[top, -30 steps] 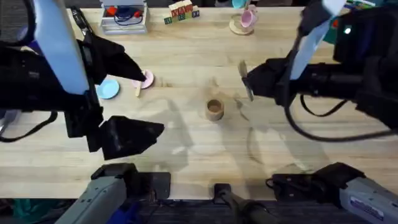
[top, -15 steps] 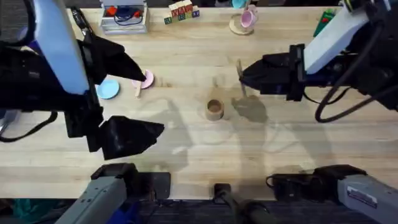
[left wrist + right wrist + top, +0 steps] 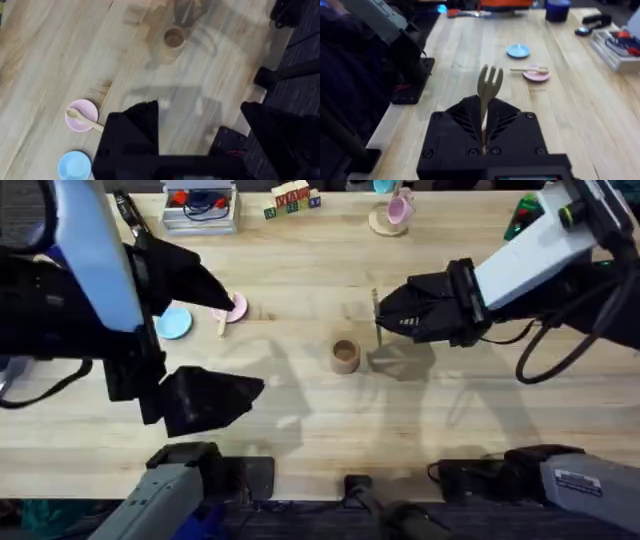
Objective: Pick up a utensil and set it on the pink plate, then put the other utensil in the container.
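Observation:
The wooden spoon [image 3: 83, 118] lies on the pink plate [image 3: 75, 107], its handle sticking out over the rim; both also show at the left of the table, spoon [image 3: 222, 322] on plate [image 3: 238, 307]. The brown container [image 3: 345, 356] stands upright mid-table. My right gripper [image 3: 388, 317] is shut on the wooden fork [image 3: 376, 315], held just right of and beyond the container. In the right wrist view the fork [image 3: 489, 86] stands tines-up between the gripper's [image 3: 484, 119] fingers. My left gripper [image 3: 200, 107] hangs high above the table, open and holding nothing.
A light blue plate [image 3: 175, 324] lies left of the pink plate. Along the far edge are a pink mug on a saucer [image 3: 396, 212], toy blocks [image 3: 295, 197] and a tray of parts [image 3: 199, 207]. Bare wood surrounds the container.
My right gripper has carried the fork slightly leftward, still just right of the container. The left arm, spoon and plates have not moved.

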`<state>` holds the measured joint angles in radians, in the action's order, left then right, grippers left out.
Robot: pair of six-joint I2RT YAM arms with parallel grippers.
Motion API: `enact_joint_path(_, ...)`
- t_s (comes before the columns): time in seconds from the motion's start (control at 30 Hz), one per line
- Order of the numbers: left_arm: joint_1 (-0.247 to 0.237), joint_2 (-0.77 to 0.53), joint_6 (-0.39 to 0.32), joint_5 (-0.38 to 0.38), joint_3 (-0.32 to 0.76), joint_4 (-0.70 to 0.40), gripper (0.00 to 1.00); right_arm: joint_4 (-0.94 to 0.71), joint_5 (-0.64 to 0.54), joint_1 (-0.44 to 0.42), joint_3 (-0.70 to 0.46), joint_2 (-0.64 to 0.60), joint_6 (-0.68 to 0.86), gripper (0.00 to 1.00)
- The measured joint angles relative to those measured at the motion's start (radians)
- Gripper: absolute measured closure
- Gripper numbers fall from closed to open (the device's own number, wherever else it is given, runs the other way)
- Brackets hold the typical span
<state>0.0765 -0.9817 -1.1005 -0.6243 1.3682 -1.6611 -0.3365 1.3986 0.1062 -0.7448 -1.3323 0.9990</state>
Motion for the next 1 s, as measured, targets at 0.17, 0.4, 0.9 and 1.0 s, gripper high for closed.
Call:
enact_joint_path(0.17, 0.000, 0.000, 0.000, 0.000, 0.000, 0.000, 0.009, 0.003, 0.039, 0.013, 0.000, -0.045, 0.066, 0.970)
enact_joint_path(0.4, 0.000, 0.000, 0.000, 0.000, 0.000, 0.000, 0.008, 0.054, 0.037, 0.079, 0.000, -0.112, 0.163, 0.970)
enact_joint_path(0.9, 0.000, 0.000, 0.000, 0.000, 0.000, 0.000, 0.008, 0.235, 0.037, 0.097, 0.000, -0.223, 0.207, 0.969)
enact_joint_path(1.0, 0.000, 0.000, 0.000, 0.000, 0.000, -0.008, 0.008, 0.242, 0.037, 0.109, 0.000, -0.238, 0.207, 0.970)
